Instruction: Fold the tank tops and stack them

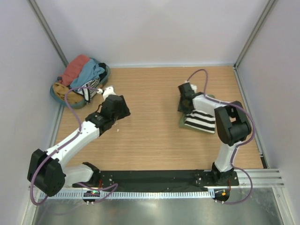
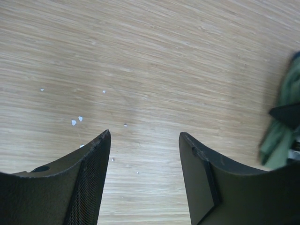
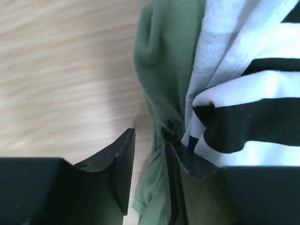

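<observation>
We look down on a wooden table (image 1: 154, 140) walled in pale panels, with two arms at work on it. The left arm (image 1: 77, 138) reaches diagonally toward the middle of the board, and the right arm (image 1: 232, 124) bends back over the right side. In the far left corner a teal basket (image 1: 107, 74) holds a heap of clothes, a salmon-red garment (image 1: 75, 66) and a light blue garment (image 1: 92, 71) on top. On the right half of the table the striped tank top (image 1: 200, 121), black and white, lies folded on the olive green tank top (image 1: 181, 123), whose edge shows along the left side of the stack. None of the cloth shows a label or print that we can read. The right gripper (image 3: 147, 140) points down at that left edge. Its jaws stand close together with a fold of olive cloth between them and the striped hem just beside the right finger, and we cannot tell whether they pinch the cloth. The left gripper (image 2: 144, 136) is released, its jaws wide apart above bare wood, well apart from the stack. A few white flecks (image 2: 73, 122) lie on the grain near it.
</observation>
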Tool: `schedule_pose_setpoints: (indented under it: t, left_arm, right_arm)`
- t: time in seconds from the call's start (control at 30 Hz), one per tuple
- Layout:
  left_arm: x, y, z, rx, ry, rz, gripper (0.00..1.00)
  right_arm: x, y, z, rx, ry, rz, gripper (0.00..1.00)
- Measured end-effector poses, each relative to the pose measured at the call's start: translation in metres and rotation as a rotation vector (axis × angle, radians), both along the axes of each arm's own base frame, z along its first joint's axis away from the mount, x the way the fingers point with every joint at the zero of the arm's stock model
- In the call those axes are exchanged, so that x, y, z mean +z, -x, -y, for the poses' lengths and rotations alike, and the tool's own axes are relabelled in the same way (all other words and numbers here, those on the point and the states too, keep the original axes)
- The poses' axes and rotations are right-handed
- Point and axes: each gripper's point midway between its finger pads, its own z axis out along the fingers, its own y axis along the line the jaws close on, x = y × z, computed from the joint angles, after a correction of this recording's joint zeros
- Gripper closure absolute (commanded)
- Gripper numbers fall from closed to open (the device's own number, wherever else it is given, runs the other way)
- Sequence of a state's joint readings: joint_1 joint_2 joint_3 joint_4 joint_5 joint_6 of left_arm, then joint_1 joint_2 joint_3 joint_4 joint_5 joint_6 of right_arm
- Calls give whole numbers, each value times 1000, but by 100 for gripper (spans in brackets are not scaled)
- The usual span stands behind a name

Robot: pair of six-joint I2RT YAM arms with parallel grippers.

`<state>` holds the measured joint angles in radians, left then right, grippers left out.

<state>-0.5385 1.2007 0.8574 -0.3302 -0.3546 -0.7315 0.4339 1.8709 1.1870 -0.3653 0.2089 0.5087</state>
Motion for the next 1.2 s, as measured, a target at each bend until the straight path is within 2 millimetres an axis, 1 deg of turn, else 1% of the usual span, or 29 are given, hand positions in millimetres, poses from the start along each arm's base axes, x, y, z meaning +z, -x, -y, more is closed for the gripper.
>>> schedule_pose_setpoints:
  t: [0.07, 0.13, 0.17, 0.2, 0.23, 0.27, 0.3, 0.33, 0.4, 0.43, 0.5, 0.53, 0.57, 0.6, 0.63, 0.7, 0.77, 0.8, 0.87, 0.9, 0.97, 1.03, 1.1, 1.2]
  left_arm:
    - [0, 0, 0, -4, -3, -2, 39]
    - [-1, 1, 0, -9, -4, -5, 39]
    - [-2, 1, 1, -11, -4, -6, 39]
    - [-3, 2, 1, -12, -4, -8, 39]
    - [-3, 2, 1, -14, -5, -9, 39]
    - [-3, 2, 1, -15, -7, -9, 39]
    - [-3, 2, 0, -15, -8, -9, 38]
    - [-3, 2, 0, -16, -11, -10, 38]
    - [-4, 1, -3, -13, -15, -12, 38]
    - [-4, 1, -4, -13, -18, -13, 38]
    - [-6, 0, -9, -3, -21, -16, 37]
    - [-8, 1, -13, 2, -23, -20, 37]
    - [-10, 2, -15, 5, -23, -23, 34]
    - [-12, 3, -17, 9, -24, -27, 31]
    - [-14, 5, -18, 8, -22, -30, 23]
    - [-18, 9, -20, 1, -21, -35, 10]
    - [-21, 14, -21, -4, -19, -37, 3]
    - [-22, 17, -23, -5, -19, -36, 2]
    - [-22, 23, -26, -7, -16, -25, 0]
    - [-23, 26, -28, -7, -12, -14, 0]
    - [-24, 34, -32, -10, -6, 8, 1]
    - [-25, 43, -37, -17, 1, 38, 1]
    - [-28, 50, -41, -24, 0, 58, 0]
    - [-31, 54, -45, -40, -7, 102, 0]
  right_arm:
    - [-1, -6, 48, -98, 31, -5, 64]
    - [-1, -7, 98, -202, 82, -10, 64]
    - [-1, -5, 119, -253, 106, -13, 62]
    - [-1, -1, 136, -291, 124, -19, 61]
    - [-1, 2, 145, -311, 133, -22, 54]
    - [0, 6, 150, -323, 137, -24, 51]
    - [0, 11, 150, -319, 137, -28, 48]
    - [2, 15, 147, -306, 130, -27, 41]
    - [12, 15, 136, -272, 112, -8, 34]
    - [16, 14, 131, -256, 103, 4, 28]
    - [33, 12, 117, -219, 79, 49, 18]
    - [44, 12, 110, -200, 66, 76, 9]
    - [55, 12, 101, -181, 51, 108, 4]
    - [68, 11, 91, -155, 33, 144, 4]
    - [81, 12, 79, -125, 13, 187, 3]
    - [103, 16, 59, -72, -33, 267, 2]
    - [116, 26, 41, -16, -88, 341, 2]
    - [119, 36, 33, 12, -114, 368, 1]
    - [116, 56, 23, 59, -159, 410, 0]
    - [111, 66, 20, 78, -178, 428, 0]
    - [100, 82, 20, 98, -205, 450, 0]
    - [86, 96, 24, 95, -225, 468, 0]
    - [75, 101, 27, 89, -243, 491, 0]
    - [62, 103, 26, 87, -263, 501, 0]
